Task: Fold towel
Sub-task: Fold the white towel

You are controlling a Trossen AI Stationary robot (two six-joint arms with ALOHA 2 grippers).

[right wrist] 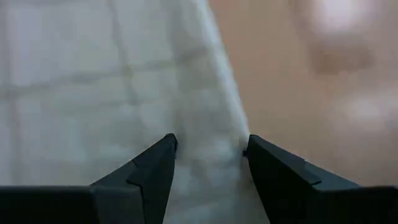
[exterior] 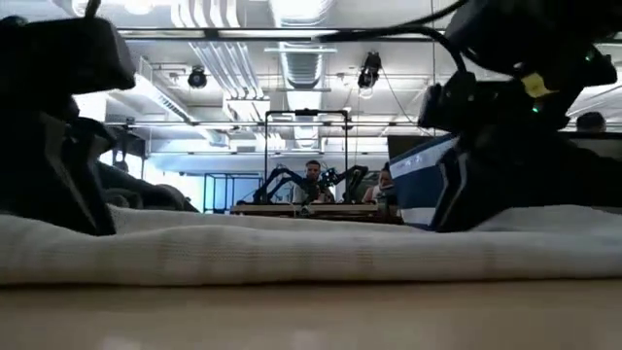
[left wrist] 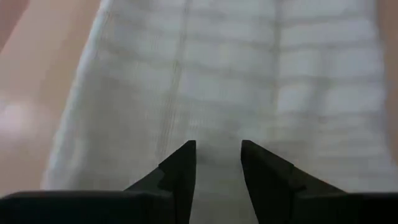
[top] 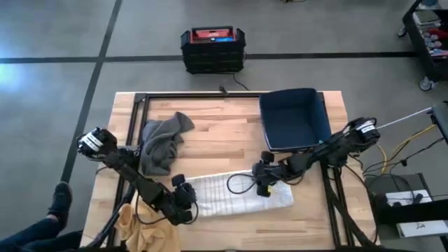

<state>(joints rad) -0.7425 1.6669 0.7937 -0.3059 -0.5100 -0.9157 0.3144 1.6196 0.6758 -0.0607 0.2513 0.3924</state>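
White waffle-weave cloth towel [top: 241,192] lies flat as a long strip on the light wooden surface [top: 217,119], near its front edge, between the two arms. Left end effector [top: 183,198] is down at the towel's left end, fingers [left wrist: 180,177] spread a little with cloth between them, not clenched. Right end effector [top: 264,180] is down near the towel's right end at an edge, fingers [right wrist: 155,171] parted wider, straddling the hem, released too. Judgement: towel is light, soft, limp, textured so not slippery; it will sag and drape when lifted, so pinch at corners or along the short edges, both ends together, to keep it from bunching. Thin layer on a hard surface means fingers must press down low to catch fabric. Also there: crumpled grey cloth [top: 162,143] at back left, yellow cloth [top: 140,224] at front left corner, dark blue plastic bin [top: 295,119] at back right, well apart from the towel.
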